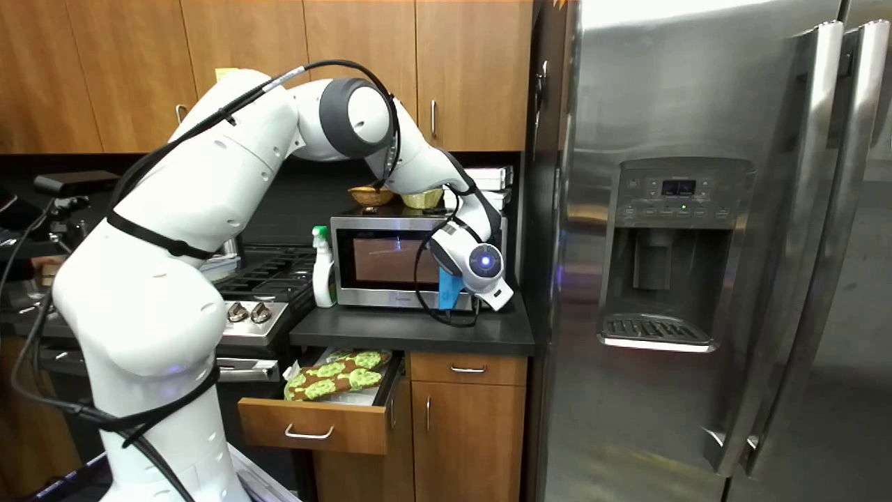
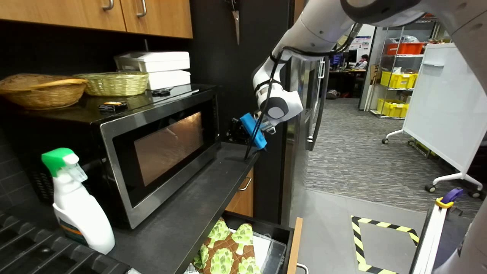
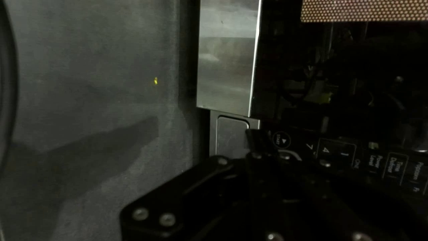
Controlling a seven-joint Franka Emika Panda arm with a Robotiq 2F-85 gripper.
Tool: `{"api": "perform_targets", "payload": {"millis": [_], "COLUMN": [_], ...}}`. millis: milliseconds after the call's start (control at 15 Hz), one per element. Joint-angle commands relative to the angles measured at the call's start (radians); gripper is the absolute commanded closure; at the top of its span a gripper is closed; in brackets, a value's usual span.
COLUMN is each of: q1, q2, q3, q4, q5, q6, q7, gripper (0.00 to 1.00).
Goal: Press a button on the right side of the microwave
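In the wrist view, you have the gripper [image 3: 256, 135] closed right up, fingers together and holding nothing, the tips near the lower edge of the microwave [image 3: 227, 67]; they overlap a corner of a wide grey button [image 3: 231, 135] and sit just beside the START button [image 3: 282, 140], and whether they touch either you cannot tell. In an exterior view, you see the microwave at the back of the counter [image 1: 411, 339], toward its right edge, with your arm [image 1: 247, 150] reaching across and hiding the microwave's right side; a spray bottle [image 1: 323, 275] stands just beside it on the left, and a brown basket [image 1: 371, 196] and a pale green basket [image 1: 423, 200] rest on top. Under the counter's front edge, to the left, a drawer [image 1: 265, 425] stands pulled out with green-and-brown quilted cloth [image 1: 338, 376] in it, and the fridge [image 1: 648, 90] is past the counter's right edge. In an exterior view, you see the microwave's door closed, the arm's blue piece [image 2: 250, 125] tilted near the counter's front right corner, at the microwave's right end, and stacked white boxes [image 2: 167, 68] on top of the microwave past the pale green basket.
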State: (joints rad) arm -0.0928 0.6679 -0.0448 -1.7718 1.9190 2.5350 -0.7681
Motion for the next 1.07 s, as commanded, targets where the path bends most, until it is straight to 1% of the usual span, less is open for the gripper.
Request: {"api": "perform_targets", "payload": {"millis": [0,467,1000], "q1": [0.032,0.077,0.09], "q2": [0.044,0.099,0.141], "q3": [-0.032,-0.073,-0.108], "q4": [0.055,0.125,0.165], "q5": [0.087,0.202,0.221], "q6": [-0.023,0.008,0.036], "q7": [-0.073,-0.178,-0.197], "gripper": [1.0,1.0,1.0]}}
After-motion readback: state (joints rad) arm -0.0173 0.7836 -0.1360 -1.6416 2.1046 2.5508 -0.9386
